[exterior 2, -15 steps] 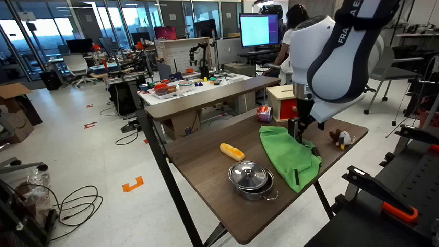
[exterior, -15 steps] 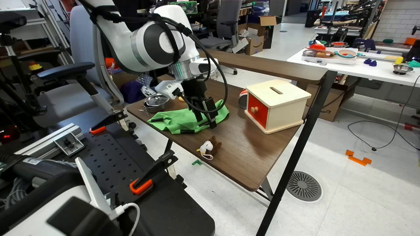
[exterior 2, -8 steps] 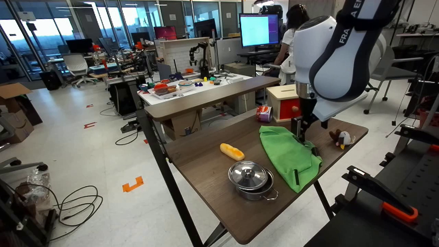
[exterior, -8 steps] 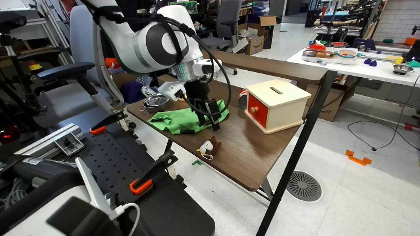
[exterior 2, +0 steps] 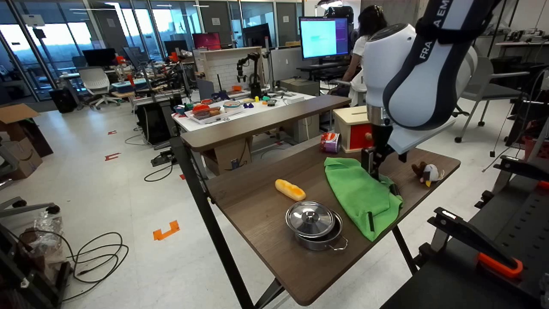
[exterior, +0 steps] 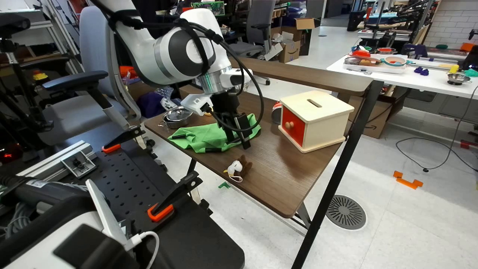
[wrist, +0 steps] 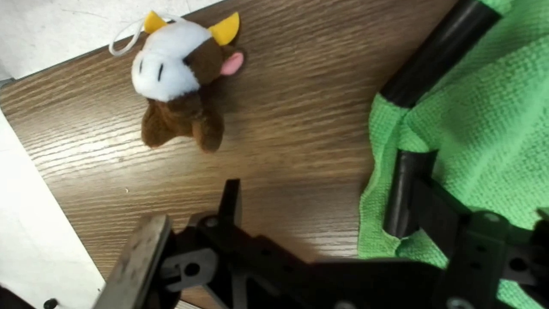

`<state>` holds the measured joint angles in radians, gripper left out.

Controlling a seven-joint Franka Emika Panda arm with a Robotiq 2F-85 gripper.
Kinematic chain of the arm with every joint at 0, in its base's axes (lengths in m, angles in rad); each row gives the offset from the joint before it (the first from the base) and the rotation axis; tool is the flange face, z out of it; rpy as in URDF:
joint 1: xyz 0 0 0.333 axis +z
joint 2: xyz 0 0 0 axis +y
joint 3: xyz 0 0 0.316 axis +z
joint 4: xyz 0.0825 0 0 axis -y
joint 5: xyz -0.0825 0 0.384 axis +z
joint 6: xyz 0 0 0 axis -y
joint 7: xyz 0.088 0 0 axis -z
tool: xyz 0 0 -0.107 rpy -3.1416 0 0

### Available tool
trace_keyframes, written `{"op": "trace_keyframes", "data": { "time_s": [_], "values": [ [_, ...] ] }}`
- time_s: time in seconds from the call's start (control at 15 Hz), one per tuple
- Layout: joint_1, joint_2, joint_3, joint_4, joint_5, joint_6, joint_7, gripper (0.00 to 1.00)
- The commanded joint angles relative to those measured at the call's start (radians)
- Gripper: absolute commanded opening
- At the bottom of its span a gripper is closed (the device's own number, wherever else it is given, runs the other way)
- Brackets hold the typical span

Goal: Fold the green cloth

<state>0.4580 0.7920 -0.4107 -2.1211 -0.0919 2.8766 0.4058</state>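
The green cloth [exterior: 203, 135] lies wrinkled on the brown table, with black strips along its edges. It also shows in an exterior view [exterior 2: 360, 193] and at the right of the wrist view [wrist: 493, 128]. My gripper [wrist: 330, 201] is open, its two fingers wide apart. In the wrist view one finger overlaps a black strip at the cloth's edge; the other is over bare wood. Nothing is held between them. In both exterior views the gripper [exterior: 239, 142] points down at the cloth's edge on the box side [exterior 2: 371, 168]. Whether a finger touches the cloth I cannot tell.
A brown and white plush toy [wrist: 171, 64] lies near the table's front edge. A red-and-cream wooden box [exterior: 321, 119] and a red can [exterior 2: 330, 142] stand behind. A lidded metal pot [exterior 2: 317, 240] and a yellow-orange bread piece [exterior 2: 290, 190] lie beyond the cloth.
My gripper has shifted slightly toward the box side and over the cloth's edge, with a small move back in the last half second. The cloth has not visibly moved.
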Motion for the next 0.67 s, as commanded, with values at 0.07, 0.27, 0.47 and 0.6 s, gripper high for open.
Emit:
{"op": "trace_keyframes", "data": {
  "time_s": [0.07, 0.27, 0.47, 0.6],
  "values": [
    [-0.013, 0.027, 0.012, 0.051, -0.013, -0.046, 0.007, 1.00],
    [-0.012, 0.038, 0.013, 0.068, -0.018, -0.059, 0.012, 1.00],
    [-0.010, 0.048, 0.012, 0.079, -0.018, -0.061, 0.015, 1.00],
    [-0.010, 0.052, 0.012, 0.086, -0.017, -0.063, 0.017, 1.00]
  ]
}}
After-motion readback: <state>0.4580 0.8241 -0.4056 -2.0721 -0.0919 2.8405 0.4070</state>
